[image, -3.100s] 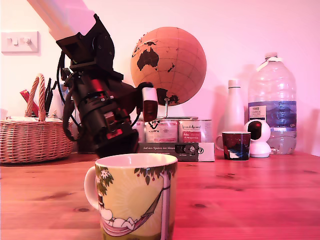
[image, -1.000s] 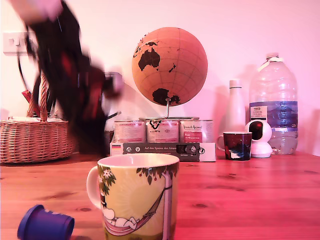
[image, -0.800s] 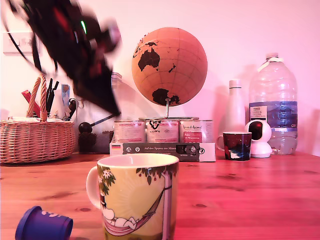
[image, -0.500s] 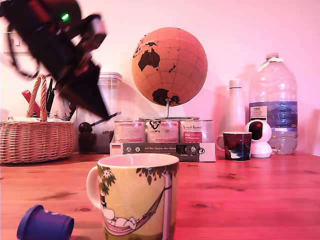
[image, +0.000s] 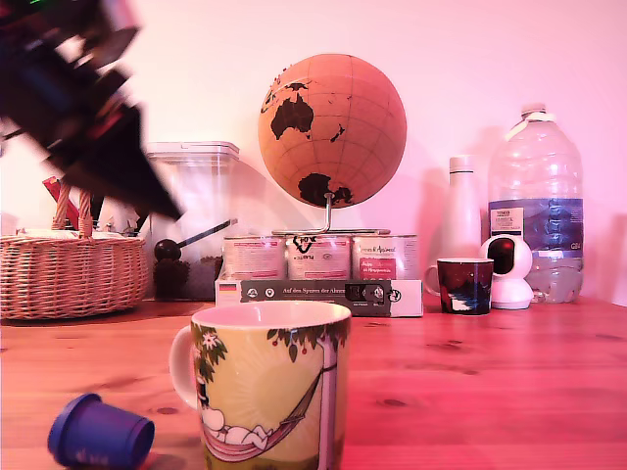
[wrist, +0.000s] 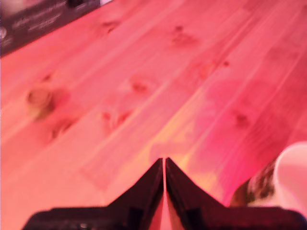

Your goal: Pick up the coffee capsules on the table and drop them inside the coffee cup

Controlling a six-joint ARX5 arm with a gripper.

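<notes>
Dark-blue plastic, tapered and lying on its side: you have one coffee capsule [image: 101, 443] on the reddish-brown wooden desk [image: 490, 372], at its near edge, just beside the one yellow-green ceramic mug [image: 266, 384] on the exterior view's left. Both are cut off by the frame's lower edge. Your arm is a dark blur high at that view's left. In the wrist view the black fingers [wrist: 164, 168] are pressed together, pinching nothing, above bare wood.
</notes>
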